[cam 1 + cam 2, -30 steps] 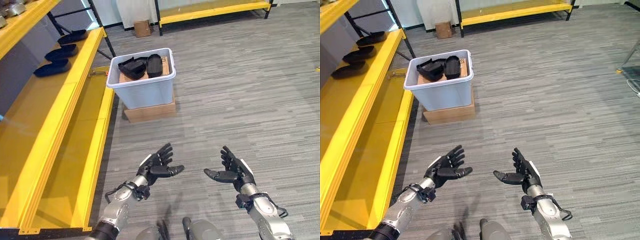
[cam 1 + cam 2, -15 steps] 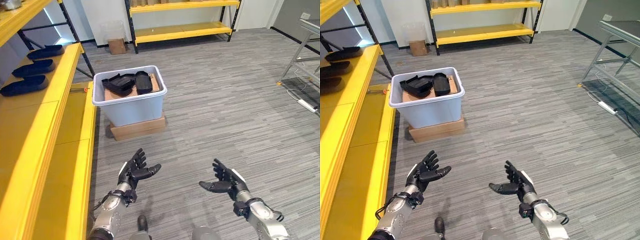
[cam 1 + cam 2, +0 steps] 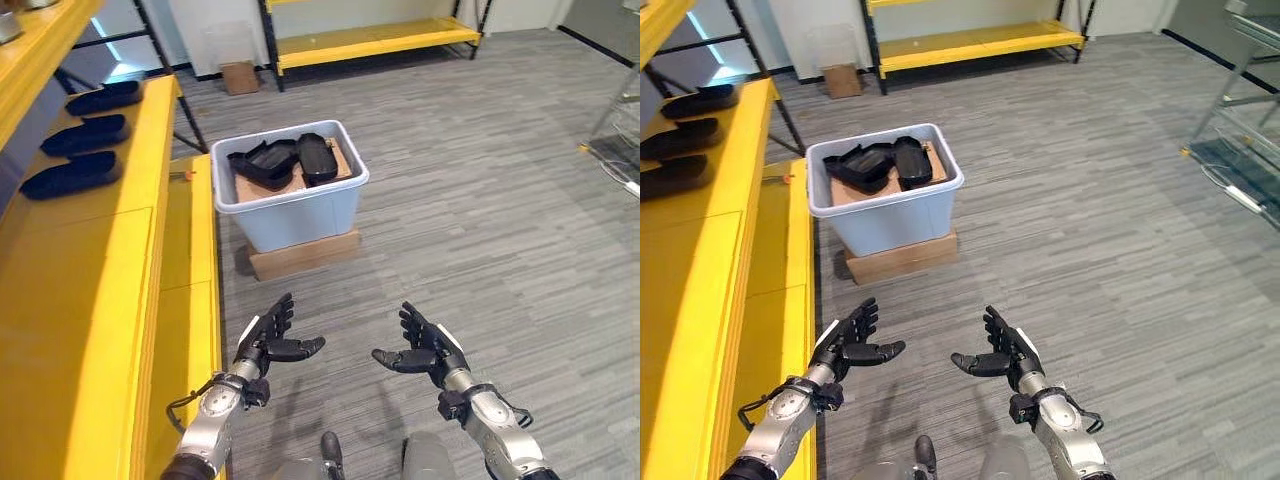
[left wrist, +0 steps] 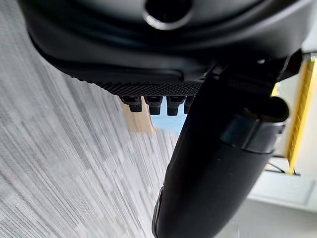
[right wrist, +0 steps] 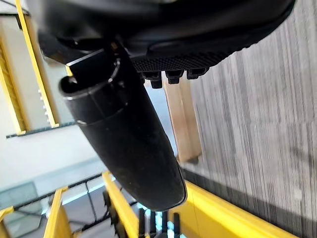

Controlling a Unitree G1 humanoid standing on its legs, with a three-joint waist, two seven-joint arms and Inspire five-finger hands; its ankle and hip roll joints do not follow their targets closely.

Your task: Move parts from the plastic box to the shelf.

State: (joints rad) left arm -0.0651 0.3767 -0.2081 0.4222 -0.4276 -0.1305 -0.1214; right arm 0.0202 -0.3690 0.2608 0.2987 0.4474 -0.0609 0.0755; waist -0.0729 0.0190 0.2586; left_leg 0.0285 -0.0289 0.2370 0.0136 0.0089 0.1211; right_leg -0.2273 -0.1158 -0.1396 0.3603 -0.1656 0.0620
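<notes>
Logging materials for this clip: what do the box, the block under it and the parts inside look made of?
Plastic box: pale, smooth, slightly translucent plastic with a rolled rim. Block beneath: likely cardboard or wood, matte tan. Parts: probably moulded plastic, black with a faint sheen.

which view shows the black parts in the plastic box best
The left eye view: the black parts lie in plain sight in the plastic box, seen from above. The right eye view shows them equally from slightly aside. The wrist views catch only a pale sliver of the box past each hand's fingers.

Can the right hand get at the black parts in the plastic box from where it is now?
Probably not yet: the open right hand hovers well short of the plastic box; the black parts lie uncovered, floor between clear.
</notes>
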